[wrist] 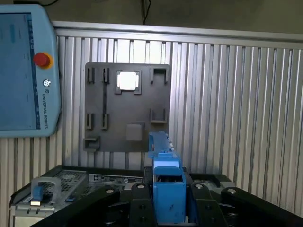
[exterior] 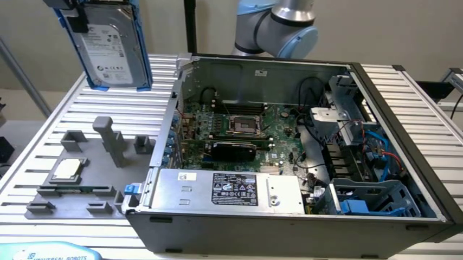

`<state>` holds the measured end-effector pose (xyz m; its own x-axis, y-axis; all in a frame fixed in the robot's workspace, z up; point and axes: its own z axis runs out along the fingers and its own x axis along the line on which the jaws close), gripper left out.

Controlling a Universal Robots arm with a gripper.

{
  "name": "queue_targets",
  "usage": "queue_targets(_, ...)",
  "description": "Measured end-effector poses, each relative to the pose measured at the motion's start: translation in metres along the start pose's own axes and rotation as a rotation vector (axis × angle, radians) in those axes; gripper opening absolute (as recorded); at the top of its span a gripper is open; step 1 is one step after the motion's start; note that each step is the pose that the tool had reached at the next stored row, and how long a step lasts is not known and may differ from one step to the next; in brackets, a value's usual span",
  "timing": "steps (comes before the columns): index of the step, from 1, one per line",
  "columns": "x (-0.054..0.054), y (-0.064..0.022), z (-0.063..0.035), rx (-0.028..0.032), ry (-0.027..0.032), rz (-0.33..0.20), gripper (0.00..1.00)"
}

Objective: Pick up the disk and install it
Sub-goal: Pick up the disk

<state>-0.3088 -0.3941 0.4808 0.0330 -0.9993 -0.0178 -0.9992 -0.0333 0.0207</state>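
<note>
Item: the disk (exterior: 112, 46), upright in its blue frame, which we hold with the claw (wrist: 168, 201) clamped on the frame's top edge, high over the surface (exterior: 29, 135) beside the open computer case (exterior: 405, 103); risk: the narrow grip slips, or the frame strikes the case wall.

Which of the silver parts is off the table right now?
The disk in the blue frame, held upright in the air by the gripper. The long silver box sits in the case; the square chip lies on the grey fixture.
</note>
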Motion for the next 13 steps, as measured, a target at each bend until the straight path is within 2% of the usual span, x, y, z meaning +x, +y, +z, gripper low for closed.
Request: queue_targets(13,0.015,-0.0584,-0.0136,-0.0082,-0.0004,0.000,0.33)
